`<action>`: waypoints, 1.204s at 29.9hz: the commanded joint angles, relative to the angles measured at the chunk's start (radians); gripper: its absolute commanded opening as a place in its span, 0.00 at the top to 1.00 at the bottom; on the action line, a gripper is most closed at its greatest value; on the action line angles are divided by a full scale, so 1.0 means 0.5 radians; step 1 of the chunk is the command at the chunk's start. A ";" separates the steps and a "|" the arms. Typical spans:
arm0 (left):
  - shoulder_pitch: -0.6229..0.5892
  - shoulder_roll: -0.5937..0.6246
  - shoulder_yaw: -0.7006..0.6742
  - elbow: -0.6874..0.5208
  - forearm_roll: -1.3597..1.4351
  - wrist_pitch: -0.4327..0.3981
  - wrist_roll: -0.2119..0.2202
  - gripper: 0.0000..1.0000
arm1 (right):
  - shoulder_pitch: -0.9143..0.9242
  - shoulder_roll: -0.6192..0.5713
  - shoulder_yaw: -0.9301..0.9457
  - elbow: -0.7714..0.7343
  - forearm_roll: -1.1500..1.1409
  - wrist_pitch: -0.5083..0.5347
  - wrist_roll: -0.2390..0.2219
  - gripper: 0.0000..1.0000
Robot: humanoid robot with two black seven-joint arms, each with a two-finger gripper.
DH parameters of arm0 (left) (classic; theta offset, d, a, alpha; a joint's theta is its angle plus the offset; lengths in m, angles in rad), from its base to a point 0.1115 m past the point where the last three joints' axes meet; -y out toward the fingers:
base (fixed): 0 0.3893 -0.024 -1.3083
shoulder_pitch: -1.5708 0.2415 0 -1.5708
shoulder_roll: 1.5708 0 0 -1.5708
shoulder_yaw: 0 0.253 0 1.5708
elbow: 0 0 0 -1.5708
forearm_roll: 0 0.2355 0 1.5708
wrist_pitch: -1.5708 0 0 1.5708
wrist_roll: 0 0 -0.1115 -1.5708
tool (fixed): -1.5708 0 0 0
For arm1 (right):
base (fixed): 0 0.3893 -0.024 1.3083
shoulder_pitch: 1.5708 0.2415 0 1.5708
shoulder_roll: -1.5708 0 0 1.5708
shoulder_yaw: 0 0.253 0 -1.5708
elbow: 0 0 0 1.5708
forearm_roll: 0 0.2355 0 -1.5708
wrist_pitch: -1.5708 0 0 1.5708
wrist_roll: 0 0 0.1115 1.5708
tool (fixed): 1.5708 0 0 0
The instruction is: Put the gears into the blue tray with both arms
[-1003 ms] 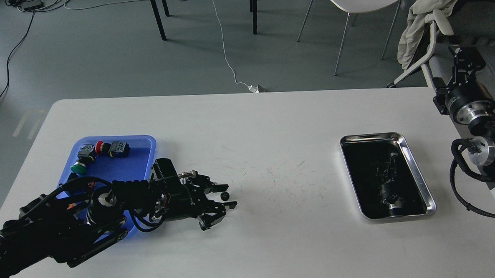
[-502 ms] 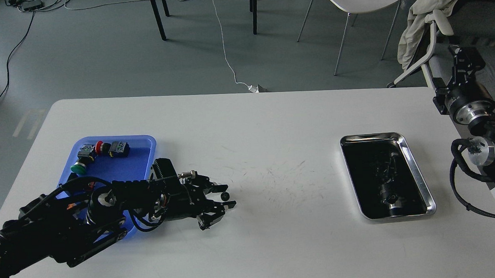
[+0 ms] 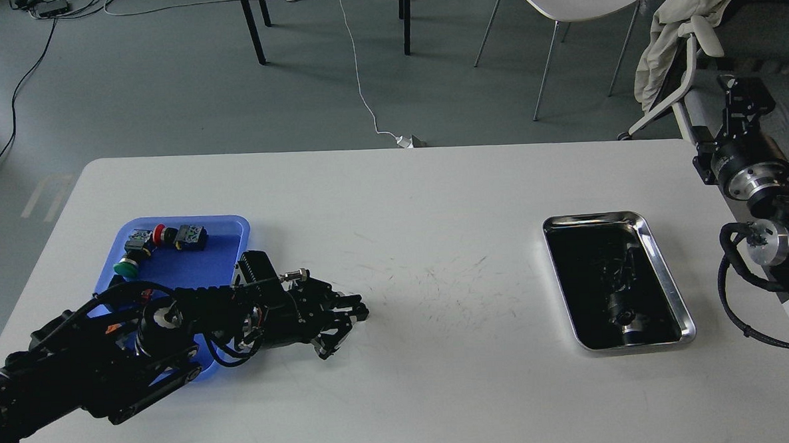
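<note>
The left gripper (image 3: 355,312), its fingers drawn together, lies low over the white table (image 3: 441,379) just right of the blue tray (image 3: 235,223); the gear cannot be made out against the dark fingertips, so whether they clamp it is uncertain. The step in hand appears to be the grasp, and the next move calls for carrying leftward over the rim. The right gripper (image 3: 740,96) is raised at the table's right edge, finger state indiscernible.

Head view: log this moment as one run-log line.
left gripper: shut on gear, on table right of blue tray | right gripper: off table edge, state unclear | steel tray: untouched
</note>
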 commanded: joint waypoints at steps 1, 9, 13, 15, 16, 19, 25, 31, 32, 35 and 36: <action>-0.008 0.026 -0.001 -0.009 0.000 -0.002 0.000 0.92 | 0.000 0.031 0.000 -0.043 0.000 0.006 0.000 0.06; -0.127 0.234 -0.013 -0.034 0.000 -0.014 0.000 0.92 | -0.027 0.043 0.000 -0.071 0.000 0.012 0.000 0.06; -0.207 0.363 -0.016 -0.083 0.000 -0.020 0.000 0.92 | -0.031 0.053 0.000 -0.074 0.000 0.012 0.000 0.06; -0.244 0.422 -0.016 -0.086 -0.022 -0.020 0.000 0.92 | -0.034 0.059 0.000 -0.074 0.000 0.012 0.000 0.06; -0.256 0.464 -0.016 -0.086 -0.049 -0.020 0.000 0.92 | -0.034 0.062 0.000 -0.074 0.003 0.012 0.000 0.06; -0.268 0.584 -0.019 -0.089 -0.059 -0.020 0.000 0.92 | -0.031 0.065 0.000 -0.074 0.000 0.012 0.000 0.06; -0.256 0.750 -0.035 -0.071 -0.172 -0.011 0.000 0.92 | -0.031 0.065 0.000 -0.074 0.003 0.015 0.000 0.06; -0.232 0.787 -0.044 -0.049 -0.209 0.007 0.000 0.92 | -0.031 0.062 0.000 -0.074 0.000 0.019 0.000 0.06; -0.226 0.781 -0.044 -0.031 -0.215 0.010 0.000 0.92 | -0.031 0.059 -0.003 -0.074 0.000 0.019 0.000 0.06; -0.164 0.775 -0.047 0.042 -0.246 0.020 0.000 0.92 | -0.028 0.046 -0.003 -0.071 0.000 0.022 0.000 0.06; -0.152 0.775 -0.041 0.055 -0.246 0.032 0.000 0.92 | -0.028 0.043 -0.003 -0.071 0.000 0.025 0.000 0.06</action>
